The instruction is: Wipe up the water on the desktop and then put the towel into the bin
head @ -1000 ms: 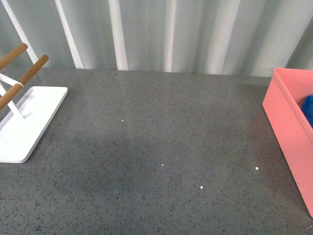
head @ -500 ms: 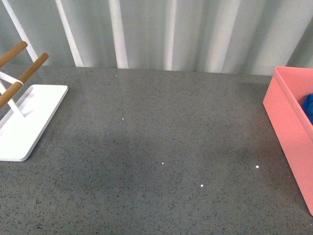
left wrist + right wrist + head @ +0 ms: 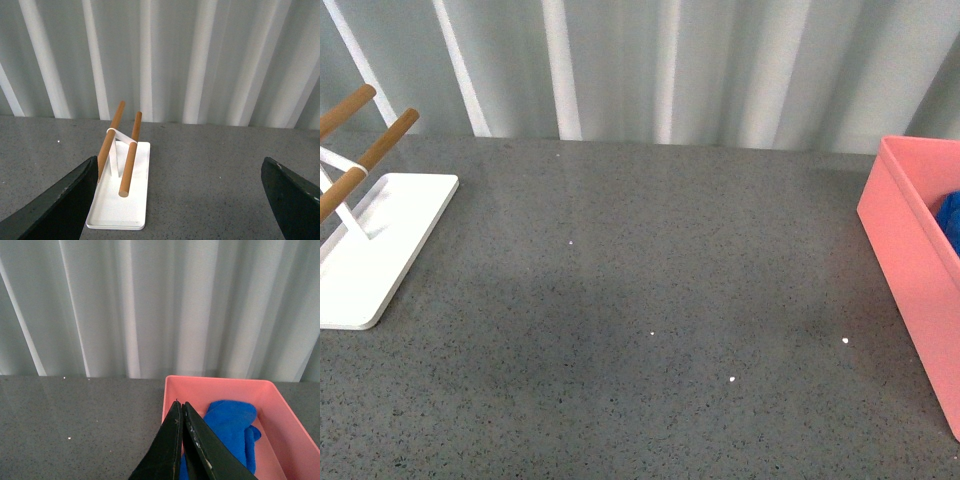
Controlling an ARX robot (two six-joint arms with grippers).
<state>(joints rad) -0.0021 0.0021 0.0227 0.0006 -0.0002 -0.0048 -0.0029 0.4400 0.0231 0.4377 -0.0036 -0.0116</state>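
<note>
The dark grey speckled desktop fills the front view; neither arm shows there. The salmon-pink bin stands at the right edge, with a bit of the blue towel inside. In the right wrist view the towel lies crumpled in the bin. My right gripper is shut and empty, raised before the bin's near wall. My left gripper is open and empty, its black fingers wide apart above the desktop.
A white rack base with wooden bars stands at the left; it also shows in the left wrist view. A white corrugated wall backs the desk. A few small bright specks dot the surface.
</note>
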